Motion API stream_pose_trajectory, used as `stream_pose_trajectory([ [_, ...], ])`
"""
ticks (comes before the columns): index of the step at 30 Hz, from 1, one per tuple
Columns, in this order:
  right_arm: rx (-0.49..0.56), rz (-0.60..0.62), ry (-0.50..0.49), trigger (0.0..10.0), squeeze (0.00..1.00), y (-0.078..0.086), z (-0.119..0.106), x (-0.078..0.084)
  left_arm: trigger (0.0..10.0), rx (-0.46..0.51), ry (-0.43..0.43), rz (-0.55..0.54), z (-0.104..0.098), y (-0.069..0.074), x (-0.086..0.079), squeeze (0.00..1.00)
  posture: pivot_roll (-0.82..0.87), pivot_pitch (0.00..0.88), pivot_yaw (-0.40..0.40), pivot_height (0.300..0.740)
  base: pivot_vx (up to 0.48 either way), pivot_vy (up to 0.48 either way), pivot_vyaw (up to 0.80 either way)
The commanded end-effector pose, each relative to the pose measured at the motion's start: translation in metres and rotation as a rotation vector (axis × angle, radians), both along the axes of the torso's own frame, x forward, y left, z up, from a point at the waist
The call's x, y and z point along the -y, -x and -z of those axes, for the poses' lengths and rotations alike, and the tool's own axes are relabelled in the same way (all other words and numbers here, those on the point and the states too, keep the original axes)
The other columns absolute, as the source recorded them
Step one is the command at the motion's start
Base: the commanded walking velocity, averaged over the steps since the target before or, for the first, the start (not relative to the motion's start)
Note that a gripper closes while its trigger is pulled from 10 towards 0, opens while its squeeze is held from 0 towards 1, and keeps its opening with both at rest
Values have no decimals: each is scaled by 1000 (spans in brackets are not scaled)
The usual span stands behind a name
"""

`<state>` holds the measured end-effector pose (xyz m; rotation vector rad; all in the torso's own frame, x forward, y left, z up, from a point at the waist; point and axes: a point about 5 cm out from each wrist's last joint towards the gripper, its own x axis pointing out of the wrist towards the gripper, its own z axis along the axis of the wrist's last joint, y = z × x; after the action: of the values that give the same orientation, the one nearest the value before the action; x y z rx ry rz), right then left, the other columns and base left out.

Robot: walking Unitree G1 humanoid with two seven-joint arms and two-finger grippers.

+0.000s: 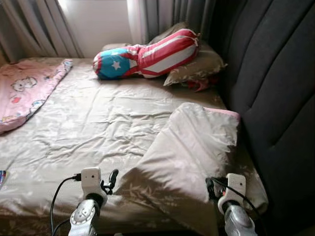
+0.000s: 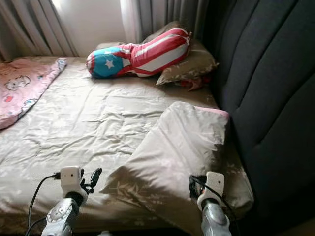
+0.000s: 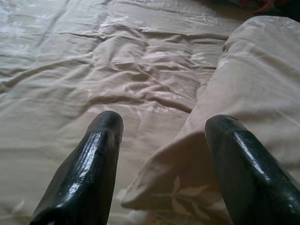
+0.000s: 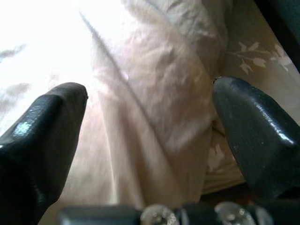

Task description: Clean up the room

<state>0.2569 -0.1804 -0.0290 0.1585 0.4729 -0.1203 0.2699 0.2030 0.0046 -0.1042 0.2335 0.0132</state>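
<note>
Left gripper [image 3: 161,129]: fingers spread wide, holding nothing. It is held well above the beige bedsheet [image 1: 98,128], at the near edge of the bed. The near left corner of the beige pillow [image 1: 189,147] lies just to its right; in the left wrist view that corner lies below and ahead of the gap between the two black fingers [image 3: 91,164]. The fingers are clear of the fabric. Far ahead and to the left of this gripper, a pink patterned blanket [image 1: 22,91] lies along the bed's far left side.

Ahead of both grippers, well apart, a red, white and blue star-and-stripe bolster [image 1: 147,54] rests on a second beige pillow [image 1: 197,66] by the curtains [image 1: 162,14].

Right gripper [image 4: 150,105]: fingers likewise spread wide, gripping nothing. It sits at the near right edge of the beige pillow, whose creased cloth lies directly before the open fingers. The dark padded headboard [image 1: 275,88] stands to its right.
</note>
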Motion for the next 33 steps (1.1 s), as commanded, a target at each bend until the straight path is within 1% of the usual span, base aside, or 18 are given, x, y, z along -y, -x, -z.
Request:
stream_pose_trajectory([
  [1,14,-1,-3,10000,0,-4,-3,0,10000,5,-2,-3,-3,-3,-2,0,16,0,-6,666,0,0,0],
  [3,16,-2,-1,10000,0,-5,-4,0,10000,7,-3,-3,-4,-4,-2,0,14,0,-5,666,0,0,0],
  [13,-14,-64,1,10000,0,-4,-2,-2,10000,15,-5,-24,-5,-5,-4,0,6,0,-12,666,266,0,0],
  [18,-31,-75,12,10000,0,-3,0,-2,10000,13,-12,-27,-5,-5,-4,0,17,0,-19,666,0,0,0],
  [21,-29,-78,8,10000,0,-7,-2,-4,10000,23,-13,-26,-6,-3,-5,0,24,0,-21,666,0,0,0],
  [27,-22,-112,5,10000,0,-13,-6,-11,10000,22,-26,-41,-5,1,-10,0,32,0,-28,666,316,0,0],
  [31,-23,-112,5,10000,0,-11,-5,-11,10000,24,-26,-43,-4,3,-10,0,35,0,-29,666,334,0,0],
  [33,-33,-111,5,10000,0,-8,-2,-11,10000,24,-36,-31,-4,3,-9,0,33,0,-26,666,332,0,0],
])
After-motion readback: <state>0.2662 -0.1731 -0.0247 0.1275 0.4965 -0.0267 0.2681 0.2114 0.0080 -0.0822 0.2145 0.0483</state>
